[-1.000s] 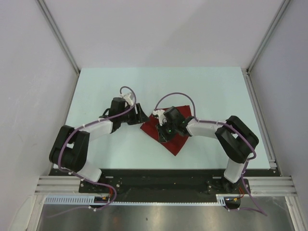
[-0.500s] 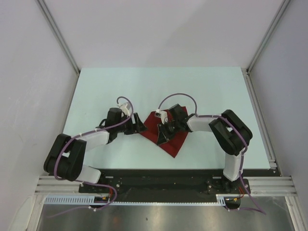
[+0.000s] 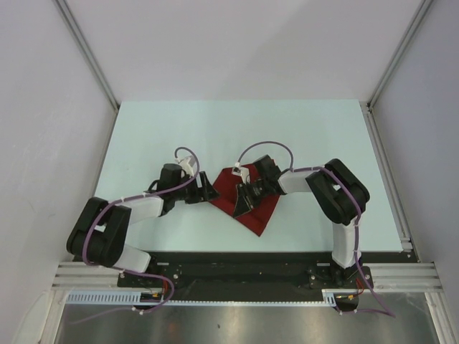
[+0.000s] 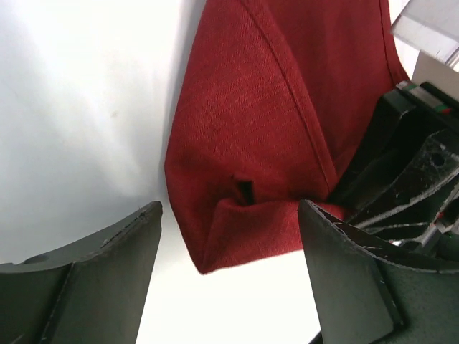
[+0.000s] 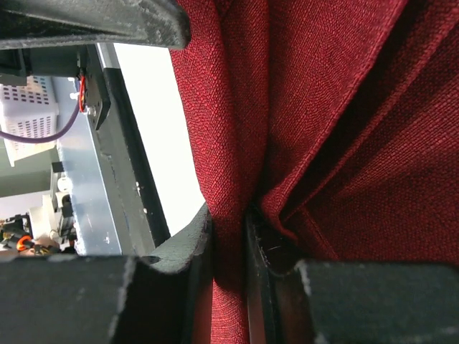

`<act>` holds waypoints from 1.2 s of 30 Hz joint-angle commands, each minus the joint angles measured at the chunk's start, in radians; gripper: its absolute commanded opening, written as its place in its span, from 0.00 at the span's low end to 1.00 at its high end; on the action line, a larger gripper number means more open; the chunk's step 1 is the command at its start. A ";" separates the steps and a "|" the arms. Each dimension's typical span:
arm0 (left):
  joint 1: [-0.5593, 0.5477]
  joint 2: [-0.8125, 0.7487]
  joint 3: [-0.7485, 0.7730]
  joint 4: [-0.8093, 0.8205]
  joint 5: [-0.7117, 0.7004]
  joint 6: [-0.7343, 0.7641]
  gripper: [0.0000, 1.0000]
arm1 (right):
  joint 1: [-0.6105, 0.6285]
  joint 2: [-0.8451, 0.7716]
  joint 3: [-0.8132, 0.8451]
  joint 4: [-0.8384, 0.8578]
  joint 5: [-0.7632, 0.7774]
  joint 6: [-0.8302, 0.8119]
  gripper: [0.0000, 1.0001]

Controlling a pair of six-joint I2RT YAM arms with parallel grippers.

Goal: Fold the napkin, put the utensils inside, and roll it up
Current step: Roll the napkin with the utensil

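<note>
The dark red napkin (image 3: 259, 212) lies folded on the table, between the two arms. My right gripper (image 3: 242, 198) is shut on a raised fold of the napkin (image 5: 323, 107), and the cloth is pinched between its fingers (image 5: 188, 247). My left gripper (image 3: 209, 192) stands open at the napkin's left corner (image 4: 251, 136). That corner reaches in between its two fingers (image 4: 107, 276). A small dark slit (image 4: 245, 190) shows in the fold; I cannot tell what it is. The utensils are hidden.
The pale table (image 3: 237, 129) stretches behind the napkin, with white walls on both sides. A black base bar and a metal rail (image 3: 244, 276) run along the near edge. The right gripper's black body (image 4: 416, 172) sits close beside my left gripper's right finger.
My left gripper has opened wider and come down to the napkin's left corner. The right gripper has shifted slightly, still pinching the fold, and the napkin has drawn in narrower.
</note>
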 commanded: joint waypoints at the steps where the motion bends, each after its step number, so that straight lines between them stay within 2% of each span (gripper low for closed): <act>1: 0.004 0.052 0.011 0.017 0.016 -0.003 0.82 | 0.009 0.058 -0.020 -0.102 0.007 -0.017 0.11; 4: 0.004 0.084 0.015 0.048 0.036 -0.013 0.80 | 0.009 0.065 -0.017 -0.107 0.006 -0.024 0.12; 7: 0.002 0.118 0.005 0.109 0.057 -0.027 0.70 | 0.007 0.070 -0.015 -0.110 0.001 -0.027 0.11; 8: 0.004 0.138 0.002 0.124 0.071 -0.033 0.60 | 0.004 0.073 -0.015 -0.107 0.000 -0.027 0.11; 10: 0.002 0.153 0.005 0.147 0.085 -0.036 0.47 | 0.003 0.076 -0.011 -0.110 -0.002 -0.029 0.11; 11: 0.002 0.161 0.012 0.152 0.100 -0.036 0.34 | 0.004 0.076 -0.011 -0.113 0.000 -0.033 0.12; 13: 0.002 0.176 0.020 0.149 0.111 -0.036 0.16 | -0.002 0.070 -0.008 -0.118 0.004 -0.035 0.12; 14: 0.002 0.178 0.026 0.149 0.120 -0.033 0.02 | -0.003 0.067 -0.004 -0.125 0.007 -0.038 0.14; 18: 0.004 0.167 0.035 0.115 0.116 -0.023 0.00 | -0.017 0.024 0.022 -0.189 0.039 -0.052 0.27; 22: 0.004 0.152 0.052 0.053 0.080 -0.015 0.00 | -0.020 -0.089 0.075 -0.283 0.116 -0.072 0.55; 25: 0.004 0.155 0.071 0.022 0.070 -0.016 0.00 | -0.016 -0.158 0.089 -0.332 0.196 -0.075 0.72; 28: 0.004 0.163 0.084 0.000 0.065 -0.019 0.00 | 0.035 -0.247 0.098 -0.365 0.373 -0.072 0.75; 29: 0.002 0.164 0.089 -0.007 0.063 -0.021 0.00 | 0.088 -0.295 0.086 -0.352 0.521 -0.070 0.75; 31: 0.004 0.169 0.098 -0.015 0.060 -0.021 0.00 | 0.171 -0.332 0.062 -0.322 0.709 -0.054 0.75; 32: 0.004 0.170 0.103 -0.020 0.059 -0.021 0.00 | 0.210 -0.362 0.024 -0.270 0.894 -0.052 0.75; 33: 0.002 0.170 0.106 -0.029 0.056 -0.019 0.00 | 0.298 -0.375 0.003 -0.241 0.982 -0.053 0.75; 36: 0.004 0.175 0.123 -0.047 0.051 -0.021 0.00 | 0.427 -0.355 -0.027 -0.167 1.240 -0.064 0.70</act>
